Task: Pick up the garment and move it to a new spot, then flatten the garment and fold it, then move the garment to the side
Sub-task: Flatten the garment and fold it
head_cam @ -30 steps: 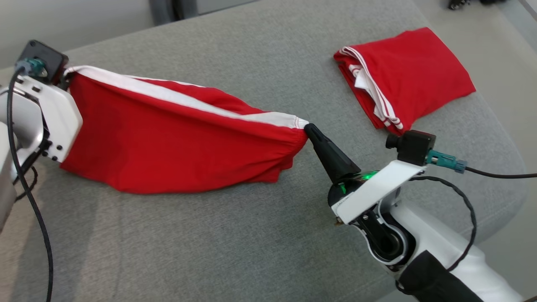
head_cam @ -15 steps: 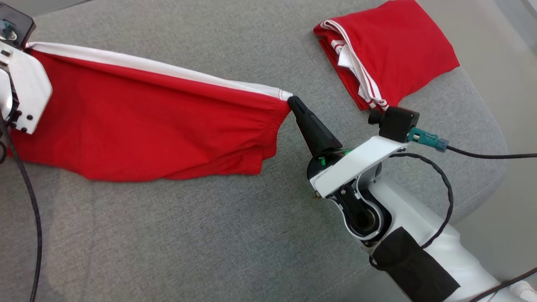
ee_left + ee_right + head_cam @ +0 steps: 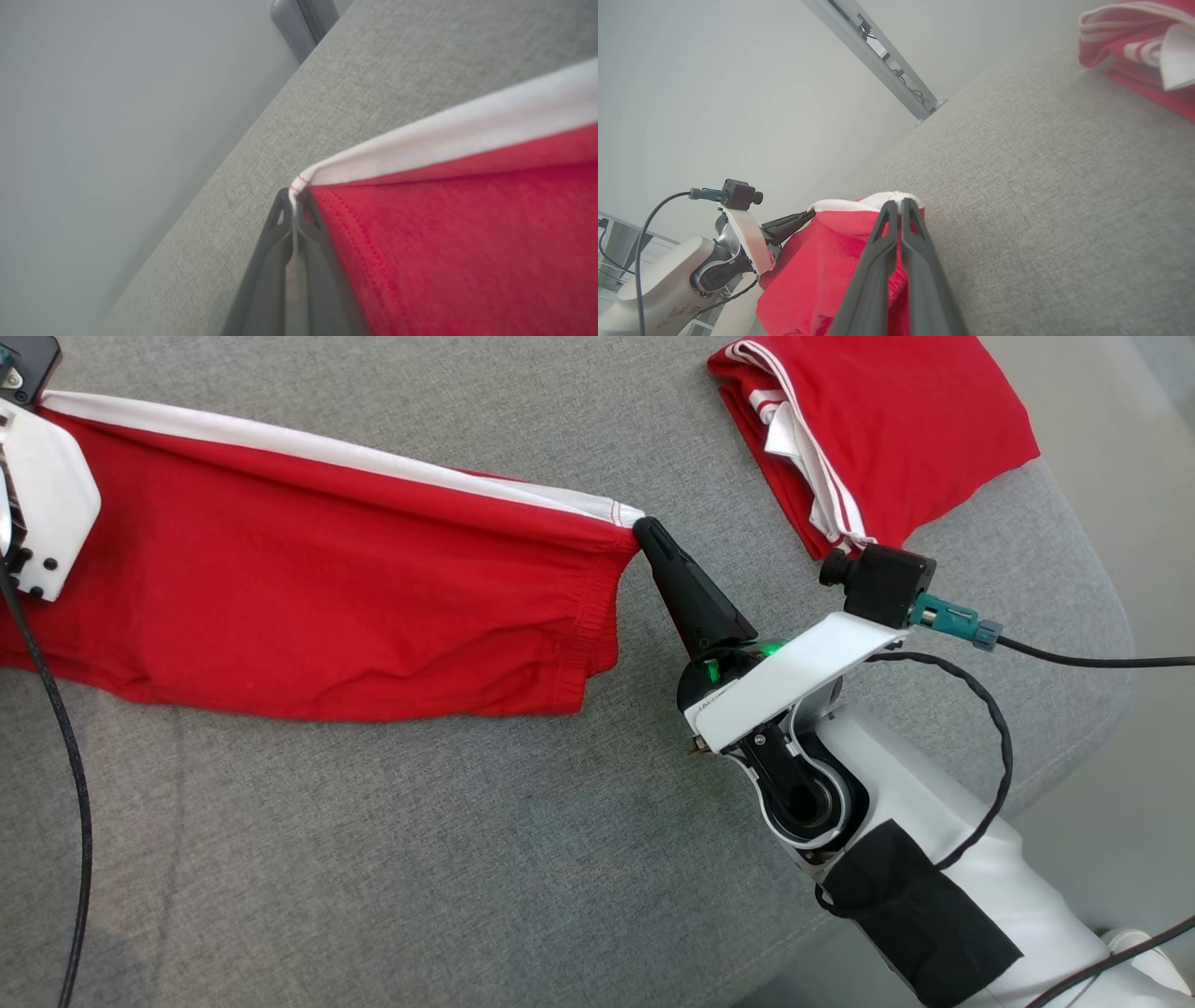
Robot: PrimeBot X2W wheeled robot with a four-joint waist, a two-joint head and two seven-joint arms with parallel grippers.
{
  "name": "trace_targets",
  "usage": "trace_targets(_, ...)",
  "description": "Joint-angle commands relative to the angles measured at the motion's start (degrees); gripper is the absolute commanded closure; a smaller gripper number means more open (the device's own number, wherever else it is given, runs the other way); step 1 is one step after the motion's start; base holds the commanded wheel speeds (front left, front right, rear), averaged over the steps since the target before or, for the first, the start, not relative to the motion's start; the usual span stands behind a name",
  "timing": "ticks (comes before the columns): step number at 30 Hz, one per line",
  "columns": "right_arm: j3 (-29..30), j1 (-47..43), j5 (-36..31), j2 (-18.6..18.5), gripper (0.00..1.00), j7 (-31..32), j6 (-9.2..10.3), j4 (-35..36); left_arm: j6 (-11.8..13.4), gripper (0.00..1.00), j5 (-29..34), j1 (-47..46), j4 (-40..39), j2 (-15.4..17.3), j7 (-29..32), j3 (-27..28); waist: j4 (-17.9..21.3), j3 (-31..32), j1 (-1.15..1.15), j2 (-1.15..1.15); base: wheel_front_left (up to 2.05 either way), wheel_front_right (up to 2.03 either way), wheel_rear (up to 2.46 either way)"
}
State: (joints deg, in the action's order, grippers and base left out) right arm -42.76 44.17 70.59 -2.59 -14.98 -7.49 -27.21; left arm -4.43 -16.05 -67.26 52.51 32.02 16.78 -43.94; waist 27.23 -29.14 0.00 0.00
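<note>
The garment [image 3: 327,579] is a red cloth with a white band along its far edge, stretched out between my two grippers over the grey cushion [image 3: 392,859]. My right gripper [image 3: 644,527] is shut on its right white corner; the right wrist view shows the same pinch [image 3: 896,203]. In the left wrist view my left gripper [image 3: 295,193] is shut on the garment's [image 3: 467,242] other white corner. The left arm's white wrist plate [image 3: 42,513] sits at the head view's left edge, and the left gripper [image 3: 810,213] is also seen from the right wrist. The lower hem rests on the cushion.
A second red garment [image 3: 887,420], folded, with white stripes, lies at the cushion's far right, also in the right wrist view [image 3: 1148,56]. The cushion's rounded right edge [image 3: 1102,616] drops to the floor. A metal frame leg [image 3: 878,60] stands beyond the far edge. Black cables trail from both wrists.
The head camera has shifted, so the whole scene sits differently. The garment is pulled tighter and flatter between the grippers and lies lower on the cushion. Both grips hold.
</note>
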Motion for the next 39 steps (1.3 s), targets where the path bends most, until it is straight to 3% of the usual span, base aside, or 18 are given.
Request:
trace_targets(1,0.53,0.35,0.18,-0.68,1.00,-0.27,0.00,-0.35,0.66,1.00,0.65,-0.83,0.70,0.66,-0.42,-0.18,0.07,-0.08,0.00,0.00,0.00,0.00,0.00)
trace_targets(4,0.59,0.39,0.19,-0.67,1.00,-0.27,0.00,-0.47,0.21,1.00,0.15,-0.86,1.93,-0.48,-1.06,-0.60,0.10,-0.19,0.00,0.00,0.00,0.00,0.00)
trace_targets(5,0.48,0.35,0.28,-0.66,1.00,-0.27,0.00,-0.55,0.19,0.85,0.08,-0.97,2.37,-0.72,-1.31,-0.69,0.05,-0.22,0.00,0.00,0.00,0.00,0.00)
trace_targets(6,0.56,0.35,0.15,-0.66,1.00,-0.27,0.00,-0.90,0.45,0.67,-0.09,-1.11,2.85,-0.99,-1.60,-0.60,-0.03,-0.23,0.00,0.00,0.00,0.00,0.00)
trace_targets(7,0.77,0.40,-0.17,-0.68,0.67,-0.27,0.00,-1.13,0.65,0.00,0.01,-1.14,3.21,-1.23,-2.02,-0.69,-0.13,-0.23,0.00,0.00,0.00,0.00,0.00)
trace_targets(8,0.96,0.36,-0.36,-0.67,0.13,-0.27,0.00,-1.37,0.77,0.00,0.11,-1.15,3.61,-1.48,-2.24,-0.86,-0.22,-0.19,0.00,0.00,0.00,0.00,0.00)
trace_targets(9,1.09,0.28,-0.48,-0.66,0.00,-0.27,0.00,-1.61,0.89,0.00,0.20,-1.13,3.95,-1.80,-2.57,-1.03,-0.33,-0.10,0.00,0.00,0.00,0.00,0.00)
trace_targets(16,3.09,-0.86,-3.50,-0.54,0.00,-0.26,0.00,-4.00,1.73,0.00,-0.49,0.05,6.03,-4.04,-6.75,-1.34,-1.65,1.94,0.00,0.00,0.00,0.00,0.00)
trace_targets(22,6.49,-2.58,-10.76,-0.54,0.00,-0.26,0.00,-5.20,2.29,0.00,-1.92,1.69,5.99,-6.31,-13.51,-0.60,-3.86,6.12,0.00,0.00,0.00,0.00,0.00)
trace_targets(31,20.50,-8.91,-31.49,-3.11,0.00,-0.26,0.00,1.43,4.72,0.00,-6.16,5.38,0.47,-8.91,-26.67,3.06,-10.01,12.42,0.00,0.00,0.00,0.00,0.00)
trace_targets(35,25.68,-12.98,-41.46,-4.66,0.00,-0.26,0.00,7.60,6.89,0.00,-8.59,9.53,-4.65,-9.91,-30.30,5.46,-13.34,15.18,0.00,0.00,0.00,0.00,0.00)
trace_targets(36,25.68,-12.98,-41.46,-4.66,0.00,-0.26,0.00,7.60,6.89,0.00,-8.59,9.53,-4.65,-9.91,-30.30,5.46,-13.34,15.18,0.00,0.00,0.00,0.00,0.00)
trace_targets(39,28.18,-17.07,-51.00,-6.47,0.00,-0.27,0.00,13.60,9.97,0.00,-8.82,16.13,-12.01,-9.19,-31.68,6.82,-16.58,17.98,0.00,0.00,0.00,0.00,0.00)
